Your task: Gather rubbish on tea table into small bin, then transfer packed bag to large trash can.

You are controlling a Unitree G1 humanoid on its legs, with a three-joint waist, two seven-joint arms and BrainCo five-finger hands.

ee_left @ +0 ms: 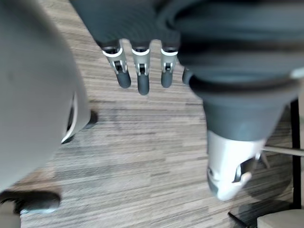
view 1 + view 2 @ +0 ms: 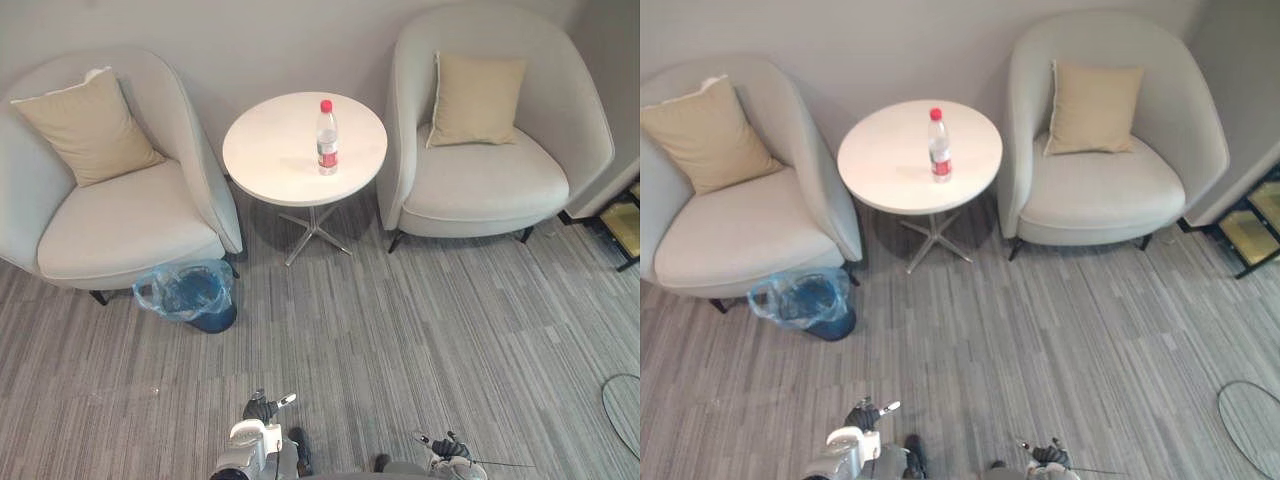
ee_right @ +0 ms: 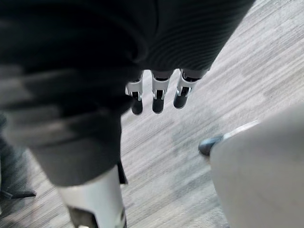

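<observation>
Your bottle (image 2: 327, 137) stands upright on the round table (image 2: 265, 155), a little right of its middle. It is straight ahead of you and well apart from both hands, so its long axis is vertical and calls for a grasp from the side. Your left hand (image 1: 141, 76) and right hand (image 3: 158, 97) hang low over the carpet (image 2: 420, 330), fingers straight and slack, holding nothing. The left looks slightly nearer the bottle's line, and the small bin (image 2: 190, 293) with its blue bag sits on that side, by the left armchair (image 2: 120, 220).

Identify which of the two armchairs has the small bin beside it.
The armchair on the robot's left: the small bin, lined with a blue bag, stands on the carpet by its front corner. The armchair on the right has none.
</observation>
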